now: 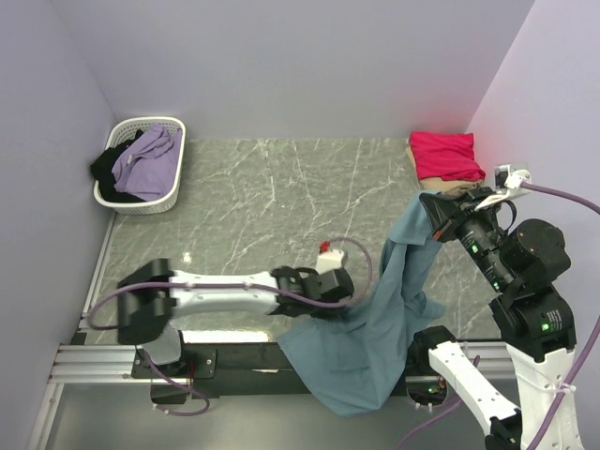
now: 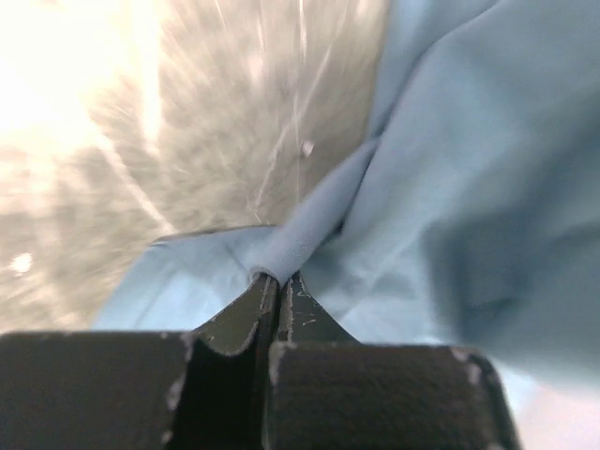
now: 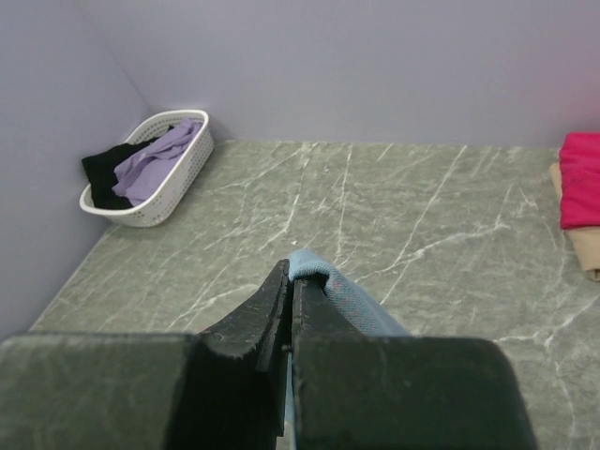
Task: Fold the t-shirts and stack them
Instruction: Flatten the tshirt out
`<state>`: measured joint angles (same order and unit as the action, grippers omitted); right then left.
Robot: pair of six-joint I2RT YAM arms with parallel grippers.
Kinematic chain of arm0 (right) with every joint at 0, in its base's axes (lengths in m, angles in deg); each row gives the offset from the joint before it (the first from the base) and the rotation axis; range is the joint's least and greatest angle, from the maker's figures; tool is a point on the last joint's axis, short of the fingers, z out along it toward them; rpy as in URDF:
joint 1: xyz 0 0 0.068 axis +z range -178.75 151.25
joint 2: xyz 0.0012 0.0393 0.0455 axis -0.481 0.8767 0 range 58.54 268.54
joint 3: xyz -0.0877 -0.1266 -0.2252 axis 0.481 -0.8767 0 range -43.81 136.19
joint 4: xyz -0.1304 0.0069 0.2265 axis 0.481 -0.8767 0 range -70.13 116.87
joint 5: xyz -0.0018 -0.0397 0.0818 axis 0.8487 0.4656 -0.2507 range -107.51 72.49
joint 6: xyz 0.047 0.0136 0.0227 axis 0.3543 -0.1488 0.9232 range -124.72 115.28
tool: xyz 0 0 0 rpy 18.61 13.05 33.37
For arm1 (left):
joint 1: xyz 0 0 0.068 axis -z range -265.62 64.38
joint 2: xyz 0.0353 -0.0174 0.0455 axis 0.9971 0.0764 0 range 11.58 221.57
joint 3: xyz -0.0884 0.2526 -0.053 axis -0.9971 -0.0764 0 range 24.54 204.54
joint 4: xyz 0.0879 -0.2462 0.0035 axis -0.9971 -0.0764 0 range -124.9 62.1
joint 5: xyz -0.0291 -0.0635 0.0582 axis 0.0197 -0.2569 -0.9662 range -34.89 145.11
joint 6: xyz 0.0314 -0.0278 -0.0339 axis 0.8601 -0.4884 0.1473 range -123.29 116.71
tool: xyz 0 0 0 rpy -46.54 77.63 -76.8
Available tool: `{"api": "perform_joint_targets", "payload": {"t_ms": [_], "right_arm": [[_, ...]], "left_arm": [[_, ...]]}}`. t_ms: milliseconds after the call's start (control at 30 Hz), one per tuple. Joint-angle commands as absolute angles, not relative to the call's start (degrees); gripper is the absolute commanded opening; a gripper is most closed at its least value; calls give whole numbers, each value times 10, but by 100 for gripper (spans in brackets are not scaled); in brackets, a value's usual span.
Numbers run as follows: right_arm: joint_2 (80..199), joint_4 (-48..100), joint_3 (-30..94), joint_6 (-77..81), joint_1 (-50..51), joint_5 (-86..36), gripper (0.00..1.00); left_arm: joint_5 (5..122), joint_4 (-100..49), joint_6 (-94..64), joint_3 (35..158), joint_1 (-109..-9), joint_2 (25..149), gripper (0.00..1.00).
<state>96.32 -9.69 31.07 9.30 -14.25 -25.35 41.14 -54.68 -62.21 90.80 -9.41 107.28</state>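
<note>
1. From the top view, the teal-blue t-shirt (image 1: 375,328) hung bunched between the arms. The right gripper (image 1: 433,208) held it high, the left gripper (image 1: 349,300) pinched it lower, and its tail spilled past the near edge of the table (image 1: 253,206). That tail could have snagged on the arm bases during spreading. The raised arm was also near the crimson-pink t-shirt (image 1: 445,155) lying on the beige t-shirt (image 1: 461,187), so a wide swing might have knocked that stack.
2. In the left wrist view, which was blurred, the jaws were clenched on a thin fold of the teal-blue t-shirt, caught only at the tips. A sharp pull from the other arm could have dragged it free.
3. In the right wrist view, the jaws were clamped on a small ridge of cloth. The weight hanging below might have slid it out and dropped the shirt in a heap.
</note>
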Motion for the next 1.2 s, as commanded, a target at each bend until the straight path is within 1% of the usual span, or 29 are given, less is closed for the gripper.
{"api": "perform_joint_targets", "payload": {"t_ms": [0, 167, 233, 267, 300, 400, 467, 600, 733, 767, 900, 1067, 1100, 1167], "right_arm": [[953, -80, 326, 88, -138, -219, 0], [953, -85, 337, 84, -138, -207, 0], [955, -83, 341, 83, -139, -209, 0], [956, -84, 343, 82, -139, -209, 0], [959, -85, 346, 82, -139, -209, 0], [963, -86, 355, 79, -138, -200, 0], [968, -89, 365, 76, -139, -186, 0], [984, -89, 377, 71, -140, -177, 0], [990, -59, 367, 75, -139, -176, 0], [994, -57, 364, 77, -139, -159, 0], [1024, -25, 341, 80, -139, -138, 0], [1078, 22, 335, 73, -139, -129, 0], [1085, 27, 341, 69, -139, -126, 0], [1103, 31, 357, 63, -139, -127, 0]], "left_arm": [[299, -640, -596, 965, -124, 930, 1], [205, -735, -592, 1009, -169, 822, 1], [180, -790, -595, 1026, -183, 797, 1], [145, -810, -602, 1046, -185, 776, 1], [132, -853, -608, 1057, -186, 766, 1], [71, -920, -639, 1099, -187, 730, 1], [54, -971, -653, 1129, -192, 709, 1], [-14, -1065, -691, 1187, -201, 701, 1], [-25, -1027, -626, 1210, -244, 676, 1], [-29, -1015, -617, 1214, -248, 679, 1], [-62, -1013, -586, 1249, -272, 720, 1], [-61, -928, -489, 1254, -335, 772, 1], [-64, -892, -459, 1252, -352, 776, 1], [-69, -875, -441, 1270, -358, 783, 1]]}}
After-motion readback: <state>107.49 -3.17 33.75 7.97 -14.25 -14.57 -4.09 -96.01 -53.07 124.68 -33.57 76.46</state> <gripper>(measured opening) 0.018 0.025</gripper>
